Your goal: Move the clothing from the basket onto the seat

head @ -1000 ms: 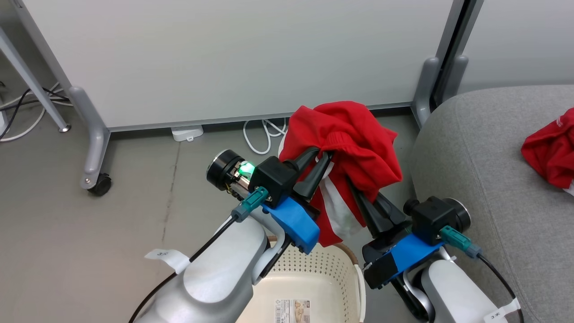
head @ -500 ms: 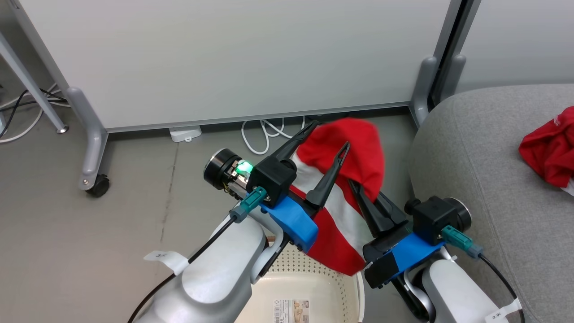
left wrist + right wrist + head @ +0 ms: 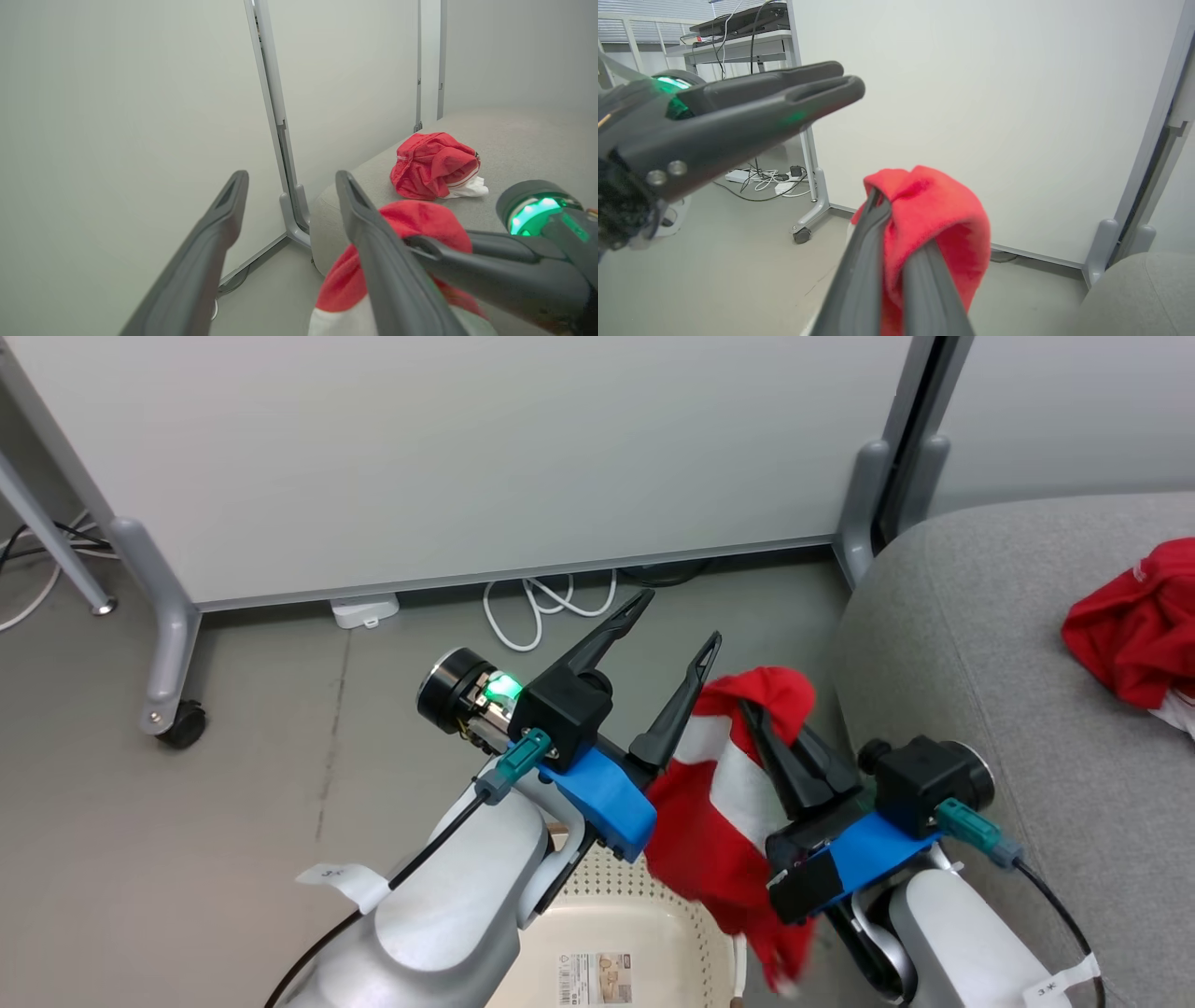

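Clothing piece one point(image 3: 1125, 635) lies on the grey seat point(image 3: 980, 644). Clothing piece two point(image 3: 724, 803), red and white, hangs near the basket point(image 3: 635, 933), pinched by the right end effector point(image 3: 750, 711). The left end effector point(image 3: 680, 619) is spread wide, empty. Half looks done; piece two is left.

White partition point(image 3: 467, 457) stands beyond both sets of jaws. Coiled white cable point(image 3: 551, 607) and white plug block point(image 3: 364, 609) lie on the grey floor point(image 3: 233, 803) at its foot, past the left jaws' tips. Castor point(image 3: 182, 726) sits well left of them. Desk point(image 3: 733, 44) stands farther off behind the left jaws.
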Tool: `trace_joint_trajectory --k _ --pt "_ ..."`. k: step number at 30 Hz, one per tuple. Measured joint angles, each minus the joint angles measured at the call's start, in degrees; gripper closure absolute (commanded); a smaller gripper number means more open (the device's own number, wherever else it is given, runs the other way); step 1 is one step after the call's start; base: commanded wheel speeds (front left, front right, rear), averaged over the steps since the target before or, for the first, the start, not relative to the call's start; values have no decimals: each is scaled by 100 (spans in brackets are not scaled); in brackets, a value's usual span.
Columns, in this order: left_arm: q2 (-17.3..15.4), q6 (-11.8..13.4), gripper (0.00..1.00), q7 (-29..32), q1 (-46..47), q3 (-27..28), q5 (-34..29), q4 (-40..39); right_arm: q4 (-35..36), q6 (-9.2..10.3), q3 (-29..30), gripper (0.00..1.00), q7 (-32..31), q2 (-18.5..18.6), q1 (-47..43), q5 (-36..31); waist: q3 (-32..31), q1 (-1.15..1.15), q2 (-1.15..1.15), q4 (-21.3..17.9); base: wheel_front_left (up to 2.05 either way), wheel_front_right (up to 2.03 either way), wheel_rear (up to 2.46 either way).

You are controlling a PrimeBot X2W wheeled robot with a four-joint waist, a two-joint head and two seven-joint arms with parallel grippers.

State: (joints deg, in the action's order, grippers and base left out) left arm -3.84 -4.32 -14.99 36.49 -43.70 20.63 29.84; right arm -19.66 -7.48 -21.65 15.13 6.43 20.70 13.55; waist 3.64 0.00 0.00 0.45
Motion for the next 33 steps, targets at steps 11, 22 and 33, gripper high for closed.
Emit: trace_joint_trajectory --k 11,22,33 --pt "-12 25 0 -1 1 -8 -58 12 261 0 456 100 -1 133 3 -30 291 0 0 -555 0 0 0" --pt "-16 66 0 -1 55 -19 -157 35 505 0 1010 100 -1 231 -7 -49 625 0 0 -1214 0 0 0" --pt "16 23 0 -1 147 -146 -224 105 681 0 1515 100 -1 266 -172 -80 840 0 0 -1728 0 0 0"
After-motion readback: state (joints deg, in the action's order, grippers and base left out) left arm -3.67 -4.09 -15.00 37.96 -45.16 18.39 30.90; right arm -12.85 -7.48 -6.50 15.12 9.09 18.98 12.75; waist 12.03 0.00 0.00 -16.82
